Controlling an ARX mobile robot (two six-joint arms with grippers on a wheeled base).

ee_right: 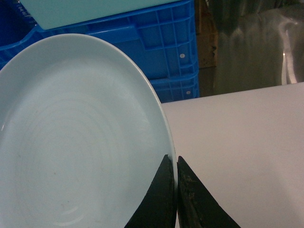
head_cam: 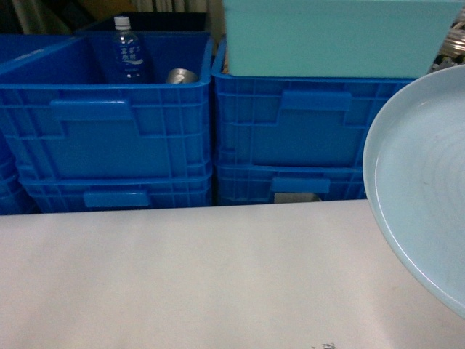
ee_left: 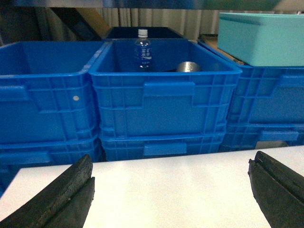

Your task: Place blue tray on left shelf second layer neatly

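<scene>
At the right edge of the head view, the blue tray (head_cam: 425, 189) is held aloft, pinched by its rim in the right gripper (ee_right: 176, 190). Left gripper (ee_left: 171, 190) is spread wide, empty. Carry step, looks like; the left shelf isn't seen yet, so it needs finding next.

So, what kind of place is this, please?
Probably a storeroom or warehouse-like workspace. Deep-blue ribbed crates stand stacked in rows behind a white table, a teal bin rests on one stack, and a water bottle stands inside a crate.
</scene>
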